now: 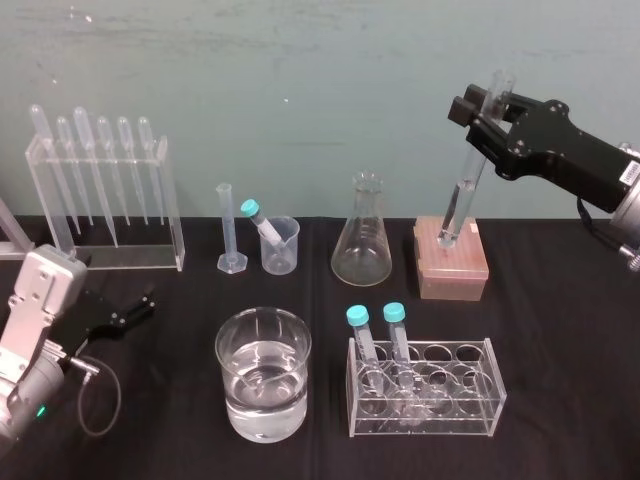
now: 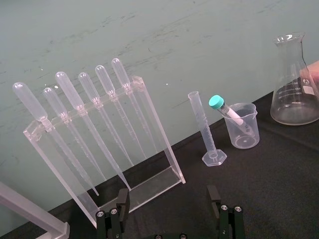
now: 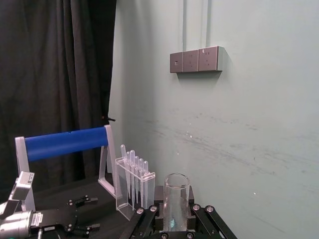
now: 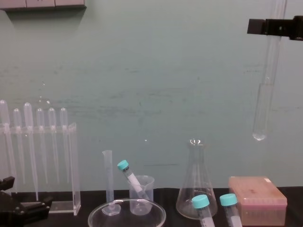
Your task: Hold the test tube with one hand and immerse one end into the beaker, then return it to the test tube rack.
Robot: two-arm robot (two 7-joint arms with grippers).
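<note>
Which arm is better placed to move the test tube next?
Right. The right end effector is shut on the test tube, holding it above the pink rack. The left end effector sits open, low beside the pipette stand, far from the tube.

Pipette stand (image 2: pixel 158 132) sits just ahead of the left gripper's (image 2: pixel 168 199) jaws; graduated cylinder (image 2: pixel 205 130), small beaker (image 2: pixel 241 130) holding teal-capped tube (image 2: pixel 227 110), conical flask (image 2: pixel 294 84) stand beyond.

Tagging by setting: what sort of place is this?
Likely a chemistry lab bench: a pipette stand, a conical flask and a beaker; the right claw holds a test tube over the pink rack, the left claw sits before the stand.
</note>
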